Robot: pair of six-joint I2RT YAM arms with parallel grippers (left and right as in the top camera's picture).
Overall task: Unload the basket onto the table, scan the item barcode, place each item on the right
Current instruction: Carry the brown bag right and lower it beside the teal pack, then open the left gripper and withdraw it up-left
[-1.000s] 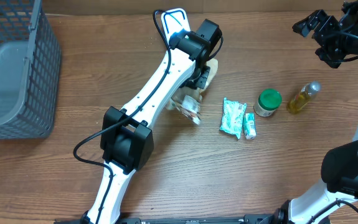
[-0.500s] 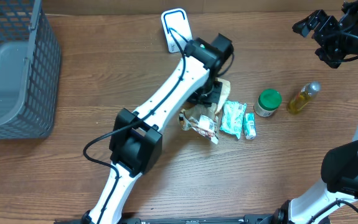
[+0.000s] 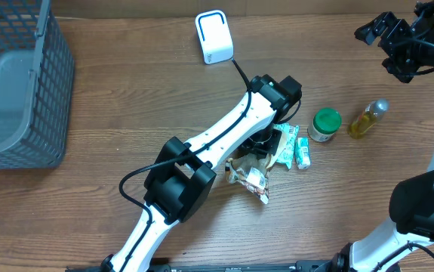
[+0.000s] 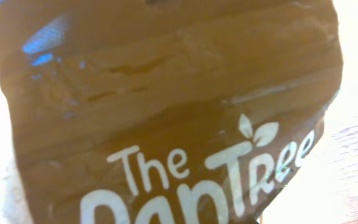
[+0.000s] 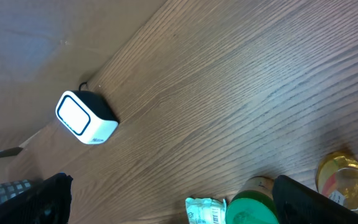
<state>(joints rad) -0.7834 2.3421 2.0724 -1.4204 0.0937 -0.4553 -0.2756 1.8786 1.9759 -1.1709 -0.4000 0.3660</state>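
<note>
a crumpled brown snack bag (image 3: 248,172) is pictured under the left end effector (image 3: 266,145) near the middle of the tabletop (image 3: 111,106), just beside two teal packets (image 3: 283,145). the end effector is judged to be clenched on the bag's upper part. its fingers are hidden by the arm from above and by the wrapper in the wrist view. whether the bag is lifted off the wood cannot be told.

the bag is held so close to the left wrist camera that the frame is filled with glossy brown foil, creased across, with white lettering reading "the pantree" and a small leaf mark. no barcode is shown on that face. from above, a pale printed panel is seen at the bag's lower end, too small to be read.

the white scanner (image 3: 213,38), its window edged in blue, is placed at the far side, well apart from the bag. the grip is presumably meant to let the bag be set down away from that window.

the right end effector (image 3: 386,49) is seen released, jaws spread wide, up at the right and clear of the left arm. a green-lidded jar (image 3: 325,125) and an oil bottle (image 3: 369,119) are set to the right, and a grey basket (image 3: 20,75) at the left edge.
</note>
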